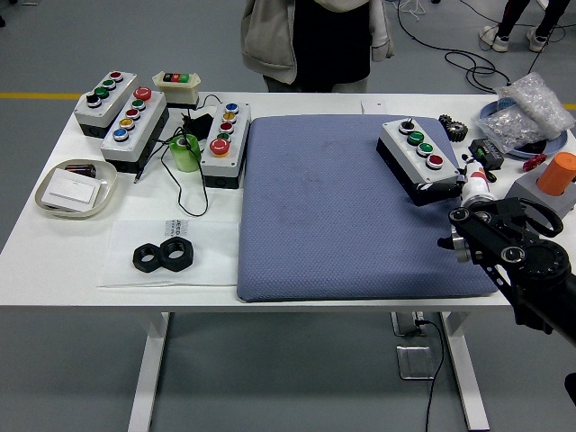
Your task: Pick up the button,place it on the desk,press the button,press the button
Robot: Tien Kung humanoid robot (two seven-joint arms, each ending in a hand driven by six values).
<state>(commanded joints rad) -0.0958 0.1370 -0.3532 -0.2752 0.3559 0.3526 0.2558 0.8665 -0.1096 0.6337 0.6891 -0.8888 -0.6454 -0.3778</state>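
Note:
A white button box [414, 153] with a black knob, two green buttons and a red button lies at an angle on the right part of the blue mat [333, 225]. My right hand [450, 193] comes in from the lower right and reaches the box's near right end. Its black wrist [504, 243] hangs over the mat's right edge. I cannot tell whether the hand grips the box or only touches it. My left arm is out of view.
Three more button boxes [135, 121] and a small one [175, 81] stand at the back left, with a green tape roll [186, 153], a tray [54, 200] and black nuts [165, 256]. At the right are a plastic bag [526, 112] and an orange cylinder [556, 175]. A person [315, 40] stands at the far side.

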